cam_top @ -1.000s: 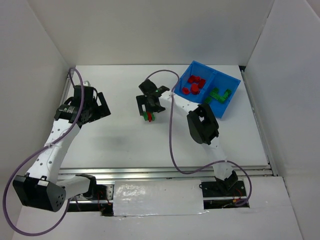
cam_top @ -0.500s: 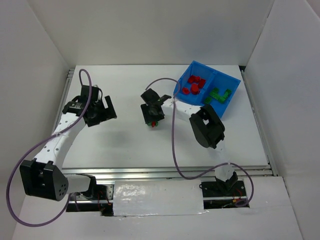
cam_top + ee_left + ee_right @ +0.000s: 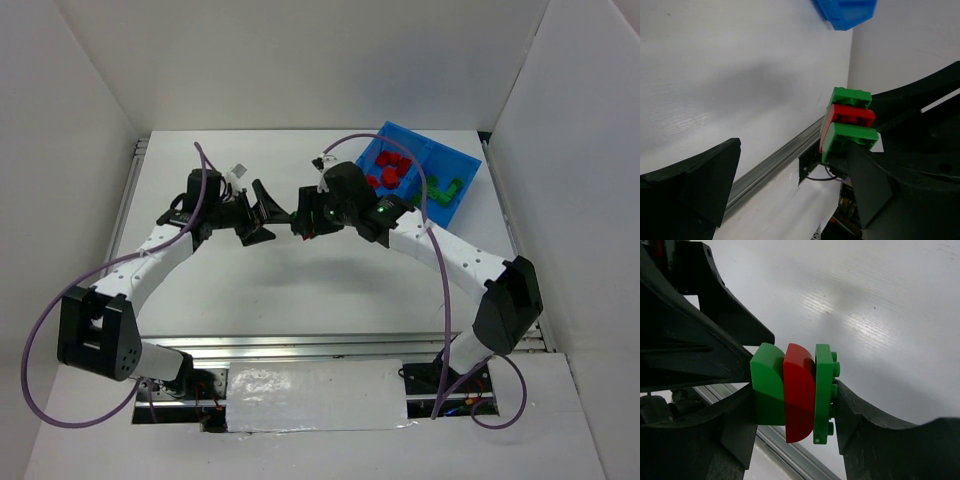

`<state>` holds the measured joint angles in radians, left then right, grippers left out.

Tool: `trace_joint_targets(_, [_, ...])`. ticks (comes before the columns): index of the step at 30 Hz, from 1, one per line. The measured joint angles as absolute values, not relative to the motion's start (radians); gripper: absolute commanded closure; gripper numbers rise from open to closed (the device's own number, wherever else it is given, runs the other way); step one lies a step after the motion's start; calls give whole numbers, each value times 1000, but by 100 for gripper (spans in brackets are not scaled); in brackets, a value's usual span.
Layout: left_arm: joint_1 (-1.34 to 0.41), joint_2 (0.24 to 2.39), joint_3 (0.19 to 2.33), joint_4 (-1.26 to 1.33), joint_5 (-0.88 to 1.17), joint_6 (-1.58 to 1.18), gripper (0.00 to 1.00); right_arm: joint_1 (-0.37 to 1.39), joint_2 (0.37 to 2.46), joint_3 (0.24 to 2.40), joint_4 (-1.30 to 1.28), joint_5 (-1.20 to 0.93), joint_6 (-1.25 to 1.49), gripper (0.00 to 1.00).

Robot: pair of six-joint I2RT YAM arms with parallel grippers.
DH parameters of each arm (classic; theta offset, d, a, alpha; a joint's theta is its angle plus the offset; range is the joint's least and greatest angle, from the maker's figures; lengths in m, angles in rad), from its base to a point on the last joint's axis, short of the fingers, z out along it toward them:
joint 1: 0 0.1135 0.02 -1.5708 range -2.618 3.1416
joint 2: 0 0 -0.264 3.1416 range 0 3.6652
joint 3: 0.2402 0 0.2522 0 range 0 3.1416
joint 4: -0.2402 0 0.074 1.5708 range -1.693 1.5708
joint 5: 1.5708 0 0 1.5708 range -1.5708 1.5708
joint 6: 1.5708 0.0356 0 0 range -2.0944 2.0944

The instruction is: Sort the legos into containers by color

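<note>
Left gripper (image 3: 268,212) and right gripper (image 3: 303,214) nose to nose above mid-tabletop (image 3: 250,290), left of bin (image 3: 447,222). Left jaws spread wide. Small red-green stack (image 3: 316,231) at right gripper tip, mostly hidden. Red bricks (image 3: 388,172) in bin's left compartment, green bricks (image 3: 440,190) in right.

Lego stack (image 3: 795,392) left of bin (image 3: 440,150) — above table (image 3: 300,290).

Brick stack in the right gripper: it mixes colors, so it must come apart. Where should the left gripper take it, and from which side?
Likely the free end of the stack, poking past the right gripper, coming head-on from the left gripper's side. The right fingers cover both outer green faces, leaving only that end and the layered edges bare. The left jaws stand open.
</note>
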<state>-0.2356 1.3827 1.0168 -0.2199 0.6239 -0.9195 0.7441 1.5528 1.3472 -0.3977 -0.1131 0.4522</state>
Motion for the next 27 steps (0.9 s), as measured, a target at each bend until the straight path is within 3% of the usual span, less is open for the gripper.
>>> trace_joint_targets(9, [-272, 1425, 994, -90, 677, -1021, 1, 730, 1550, 1348, -446, -104, 466, 68])
trace_joint_targets(27, [-293, 1349, 1020, -170, 485, -976, 1, 741, 1565, 1348, -530, 6, 635, 70])
